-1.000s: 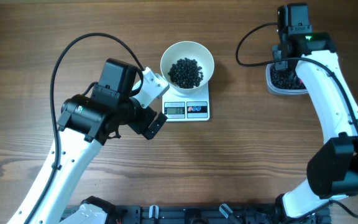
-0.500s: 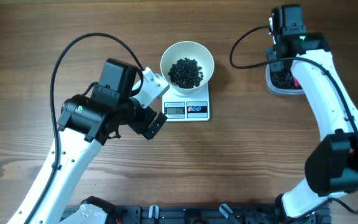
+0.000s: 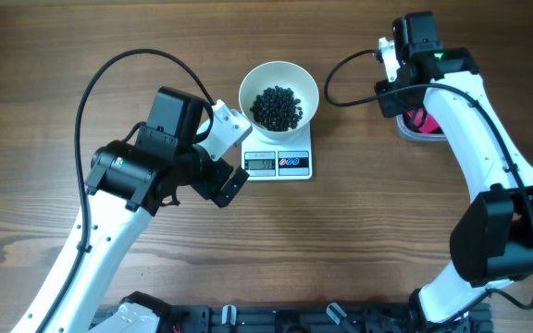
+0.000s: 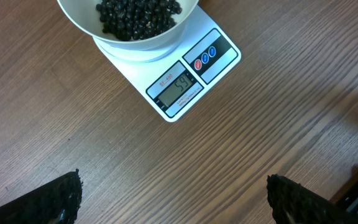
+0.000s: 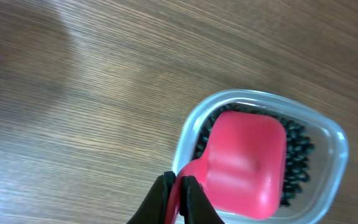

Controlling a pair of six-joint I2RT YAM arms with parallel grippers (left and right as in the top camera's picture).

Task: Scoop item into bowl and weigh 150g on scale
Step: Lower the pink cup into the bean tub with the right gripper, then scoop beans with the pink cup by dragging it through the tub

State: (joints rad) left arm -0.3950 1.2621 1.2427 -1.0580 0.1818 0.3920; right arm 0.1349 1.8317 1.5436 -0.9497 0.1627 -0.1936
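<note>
Bowl (image 3: pixel 278 92): centred on scale (image 3: pixel 278 164), so beads (image 3: pixel 276 106) register.
Right gripper (image 5: pixel 178 190): clenched on pink scoop (image 5: pixel 244 162), at tub (image 5: pixel 328 134) right of scale.
Left gripper (image 4: pixel 176 205): released, idle left of scale.

Wood-grain table (image 3: pixel 387 231), smooth white bowl (image 3: pixel 278 76), glossy pink scoop (image 5: pixel 244 162) (plastic).

The bowl (image 3: pixel 247 86) stands on the back part of the scale (image 3: pixel 291 164), near the middle of the table (image 3: pixel 359 222), with beads (image 3: pixel 276 107) in it. Well apart to the right lies a tub (image 5: pixel 190 135) holding more beads; the scoop (image 5: pixel 244 158) is over them
</note>
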